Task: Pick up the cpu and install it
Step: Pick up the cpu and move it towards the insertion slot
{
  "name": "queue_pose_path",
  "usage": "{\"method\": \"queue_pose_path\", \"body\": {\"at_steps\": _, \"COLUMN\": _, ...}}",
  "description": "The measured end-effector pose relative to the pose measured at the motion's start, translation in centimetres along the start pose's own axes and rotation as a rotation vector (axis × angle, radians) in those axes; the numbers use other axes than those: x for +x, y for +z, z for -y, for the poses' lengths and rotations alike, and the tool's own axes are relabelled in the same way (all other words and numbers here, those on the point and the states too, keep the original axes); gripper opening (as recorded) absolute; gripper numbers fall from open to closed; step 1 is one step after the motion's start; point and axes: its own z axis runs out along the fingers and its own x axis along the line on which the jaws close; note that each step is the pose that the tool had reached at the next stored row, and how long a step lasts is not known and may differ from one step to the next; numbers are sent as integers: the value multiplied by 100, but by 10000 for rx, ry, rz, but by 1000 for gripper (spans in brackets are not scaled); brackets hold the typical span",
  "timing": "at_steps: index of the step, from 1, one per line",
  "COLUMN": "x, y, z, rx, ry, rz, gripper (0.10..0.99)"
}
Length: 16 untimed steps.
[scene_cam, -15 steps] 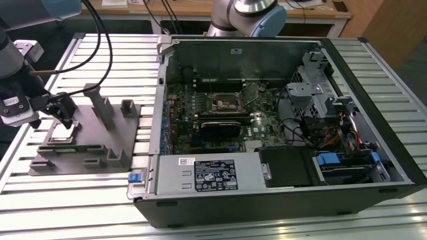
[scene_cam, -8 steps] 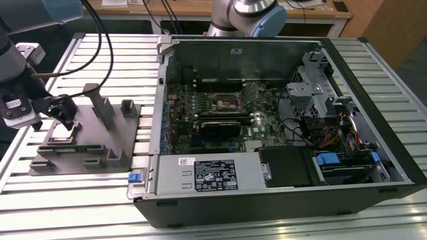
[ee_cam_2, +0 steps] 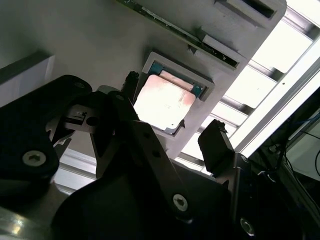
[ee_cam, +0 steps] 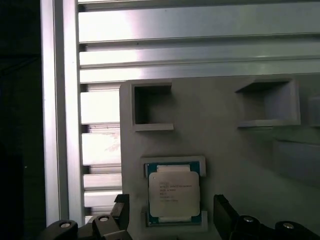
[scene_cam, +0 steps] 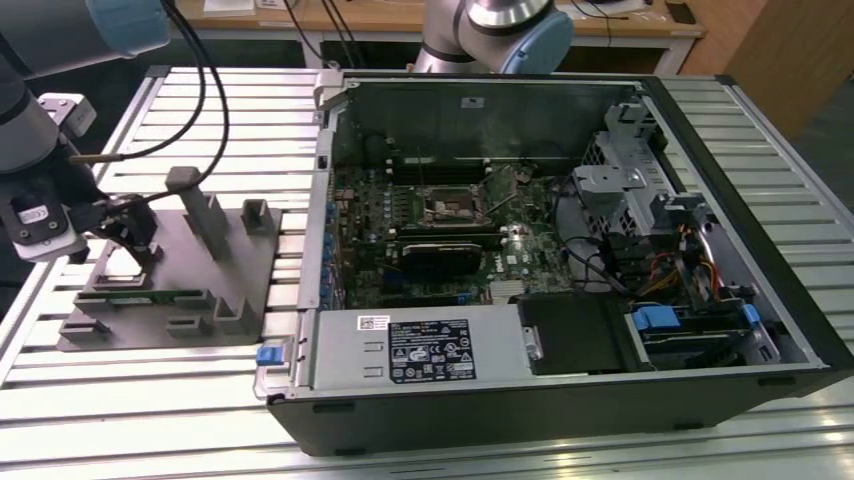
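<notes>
Fingers (ee_cam: 223, 210) of my gripper (ee_cam: 172, 215) stand apart, two of them, flanking one cpu (ee_cam: 174, 192) lying in one recess of the grey fixture (ee_cam: 225, 130).

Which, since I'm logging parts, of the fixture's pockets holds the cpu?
The pocket the open claw straddles: the cpu lies in it, while one long slot holds a memory stick.

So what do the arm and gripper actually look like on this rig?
Arm: grey tubular links with light-blue joint caps. Black cables loop from it toward the wrist, where a white block sits. Gripper: black linkage body with silver screw heads and two black fingers.
</notes>
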Motion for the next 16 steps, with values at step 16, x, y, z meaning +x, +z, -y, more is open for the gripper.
{"method": "queue_pose_path", "body": {"at_steps": 16, "x": 3, "y": 128, "z": -73, "rx": 244, "ry": 269, "rz": 22, "gripper": 765}}
